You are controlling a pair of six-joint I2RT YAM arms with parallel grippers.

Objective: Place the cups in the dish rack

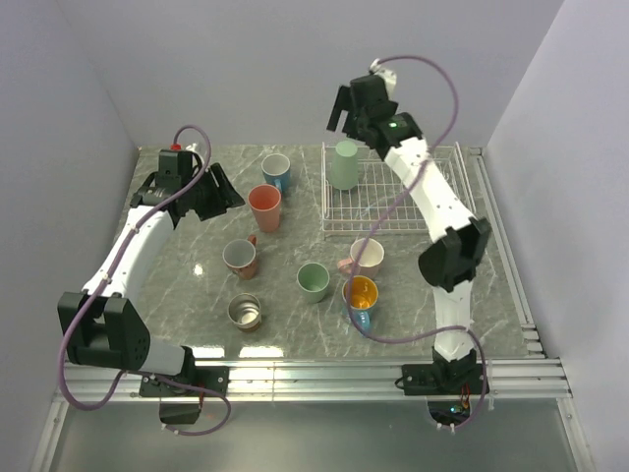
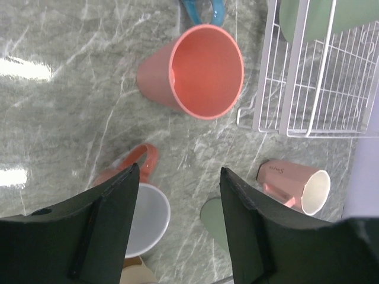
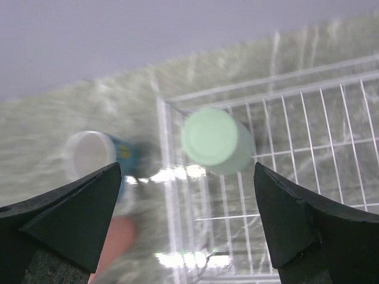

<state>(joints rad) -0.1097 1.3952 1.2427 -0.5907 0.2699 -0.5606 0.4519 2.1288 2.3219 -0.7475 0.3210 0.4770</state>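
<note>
You have one mint cup (image 1: 345, 164) in the rack (image 1: 393, 211) — seven cups (image 1: 264, 206) remain on the table (image 1: 177, 285) beside it; left fingers (image 2: 112, 225) and right fingers (image 3: 71, 207) gape, empty.

Mint green cup (image 1: 345, 164) stands in far-left corner of white wire dish rack (image 1: 334, 224); right gripper (image 1: 341, 116) hangs just above it. On marble surface (image 1: 177, 285), left of and nearer than the rack: blue cup (image 1: 276, 172), salmon cup (image 1: 264, 206), brown mug (image 1: 241, 258), 2nd mint cup (image 1: 314, 281), pale pink mug (image 1: 366, 258), blue mug w/ orange inside (image 1: 360, 294), steel cup (image 1: 245, 312). Left gripper (image 1: 228, 197) is near the salmon cup.
</note>
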